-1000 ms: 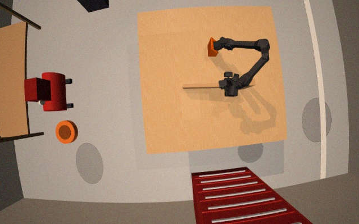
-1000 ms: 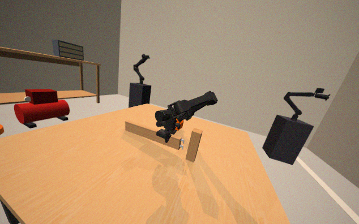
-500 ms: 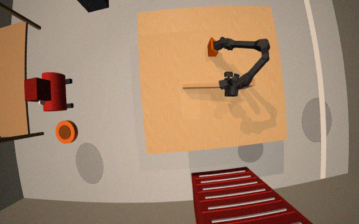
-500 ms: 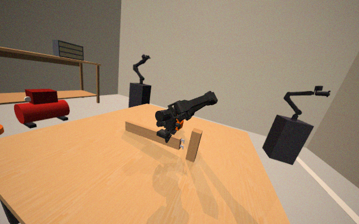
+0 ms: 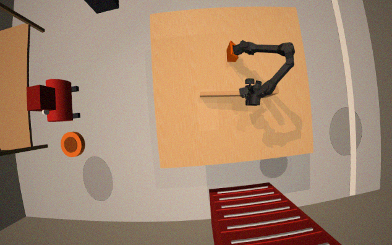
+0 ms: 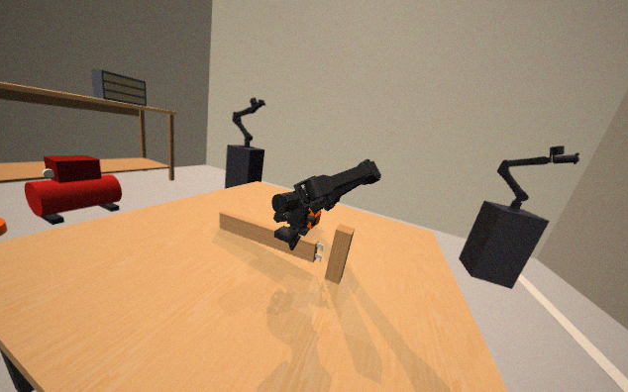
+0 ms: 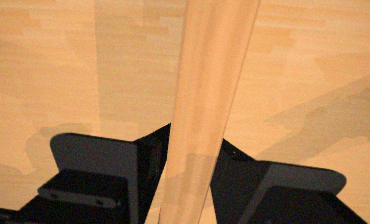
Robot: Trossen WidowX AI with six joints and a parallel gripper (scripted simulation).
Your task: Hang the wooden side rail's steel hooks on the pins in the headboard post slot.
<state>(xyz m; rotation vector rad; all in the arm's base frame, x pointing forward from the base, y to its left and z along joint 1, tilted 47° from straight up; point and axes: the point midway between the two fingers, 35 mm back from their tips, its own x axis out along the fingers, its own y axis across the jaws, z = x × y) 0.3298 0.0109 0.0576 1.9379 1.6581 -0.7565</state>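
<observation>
Wooden side rail [image 5: 221, 94] [image 6: 258, 234] [image 7: 206, 90], pinched in the partly open gripper [image 6: 289, 238] [image 7: 189, 128], has its steel hooks [image 6: 319, 251] just short of the headboard post [image 6: 340, 254]. If it advances too low, the hooks could strike the pins and twist the rail.

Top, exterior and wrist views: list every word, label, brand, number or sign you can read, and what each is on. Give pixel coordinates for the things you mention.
None can be read in any of the three views.
Rail [image 5: 219, 94] [image 6: 258, 235] [image 7: 211, 75] and post [image 6: 340, 254]: bare wood grain, no lettering visible.
Gripper [image 7: 189, 128]: small marks on its dark parts, too small and blurred to tell whether they are text.
Red tank [image 5: 59, 108] [image 6: 74, 194]: no label visible.
</observation>
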